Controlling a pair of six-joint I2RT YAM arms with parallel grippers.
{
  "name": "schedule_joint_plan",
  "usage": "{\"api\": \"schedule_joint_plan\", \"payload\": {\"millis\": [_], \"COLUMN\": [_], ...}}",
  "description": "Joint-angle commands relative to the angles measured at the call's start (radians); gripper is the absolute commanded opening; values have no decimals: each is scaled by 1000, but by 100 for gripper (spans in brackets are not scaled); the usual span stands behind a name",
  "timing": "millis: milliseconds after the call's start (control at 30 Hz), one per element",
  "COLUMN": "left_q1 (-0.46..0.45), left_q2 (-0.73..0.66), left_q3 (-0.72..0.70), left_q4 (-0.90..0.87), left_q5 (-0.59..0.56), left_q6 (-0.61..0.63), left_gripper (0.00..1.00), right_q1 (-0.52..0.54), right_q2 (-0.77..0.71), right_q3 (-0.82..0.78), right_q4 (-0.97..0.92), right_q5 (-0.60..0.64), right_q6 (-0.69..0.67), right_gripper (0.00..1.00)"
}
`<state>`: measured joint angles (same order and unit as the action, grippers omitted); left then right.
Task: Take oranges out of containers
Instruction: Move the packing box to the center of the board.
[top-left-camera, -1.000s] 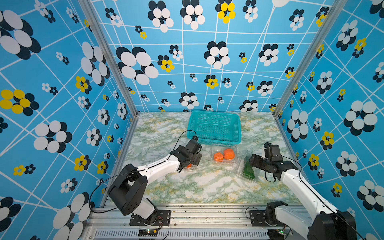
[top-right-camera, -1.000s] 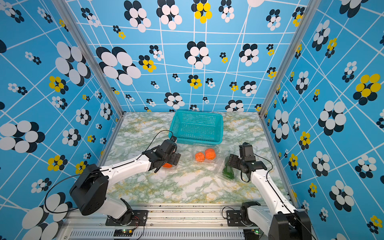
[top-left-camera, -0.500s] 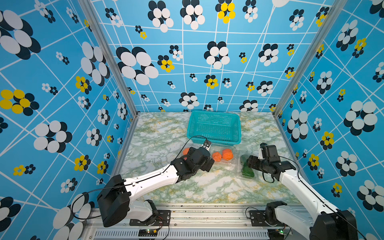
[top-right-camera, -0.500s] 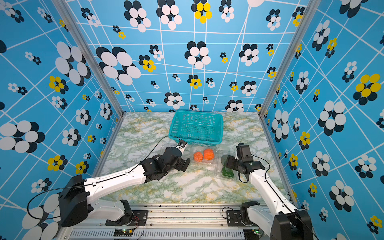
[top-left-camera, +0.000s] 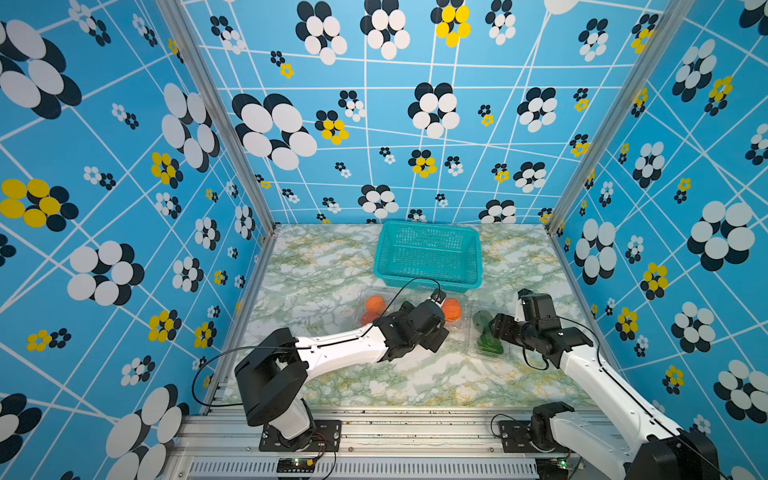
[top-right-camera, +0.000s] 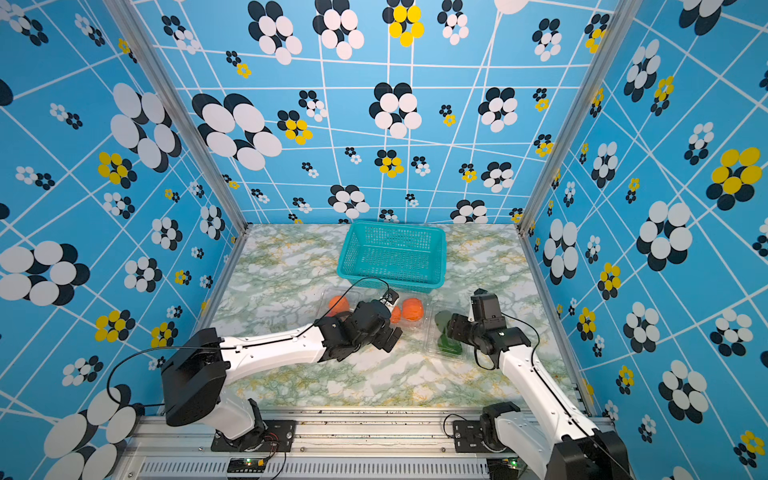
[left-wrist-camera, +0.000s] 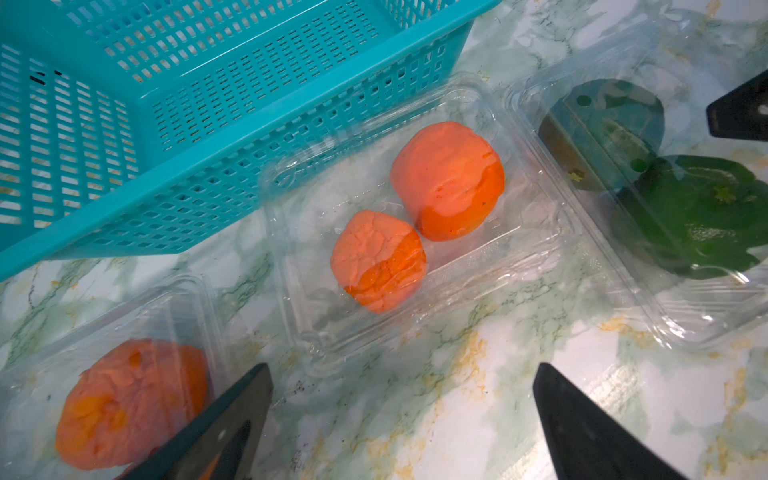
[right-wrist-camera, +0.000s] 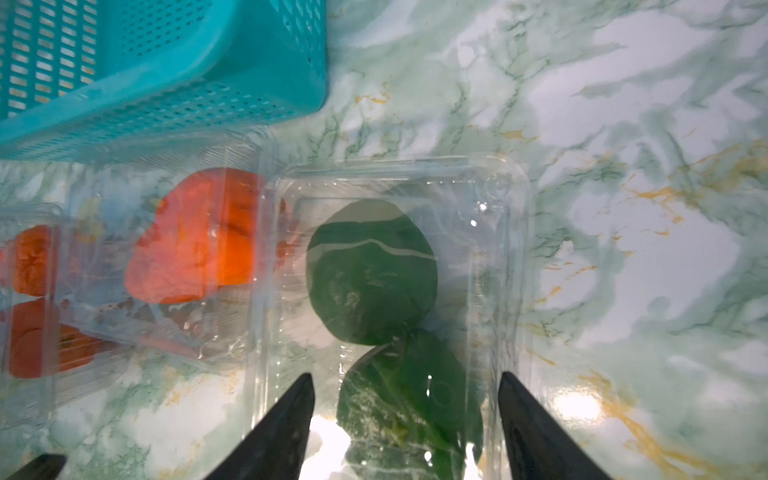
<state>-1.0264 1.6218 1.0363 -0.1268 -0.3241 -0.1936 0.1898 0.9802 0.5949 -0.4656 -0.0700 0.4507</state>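
Note:
Three clear containers lie in a row in front of the basket. The middle container (left-wrist-camera: 478, 286) holds two oranges (left-wrist-camera: 449, 178) (left-wrist-camera: 378, 259). The left container (left-wrist-camera: 104, 328) shows two oranges (left-wrist-camera: 129, 403). My left gripper (left-wrist-camera: 401, 370) is open over bare table just short of the middle container; in a top view the left gripper (top-left-camera: 436, 332) hides part of it. The right container (right-wrist-camera: 515, 266) holds two dark green fruits (right-wrist-camera: 370, 270). My right gripper (right-wrist-camera: 405, 376) stands wide, its fingers over that container.
A teal mesh basket (top-left-camera: 428, 253) stands just behind the containers, its near wall close to the middle one. Blue patterned walls enclose the marble table (top-left-camera: 316, 266) on three sides. Both arms reach in from the front rail.
My left arm swung right, from over the left container to the front of the middle one. My right gripper narrowed over the green-fruit container, which shifted slightly left.

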Motion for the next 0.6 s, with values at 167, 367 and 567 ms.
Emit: {"api": "schedule_joint_plan", "payload": {"millis": [167, 367, 567], "left_q1": [-47, -48, -41], "left_q2": [173, 249, 315], "left_q3": [206, 282, 337], "left_q4": [-45, -75, -131], "left_q5": [-49, -35, -22], "left_q6": [134, 113, 79], "left_gripper": [99, 99, 100], "right_q1": [8, -4, -18], "right_q2": [-74, -44, -18], "right_q3": [12, 17, 17], "right_q4": [-107, -114, -106], "right_q5": [91, 111, 124], "right_q6": [13, 12, 3], "right_gripper": [73, 74, 74]}}
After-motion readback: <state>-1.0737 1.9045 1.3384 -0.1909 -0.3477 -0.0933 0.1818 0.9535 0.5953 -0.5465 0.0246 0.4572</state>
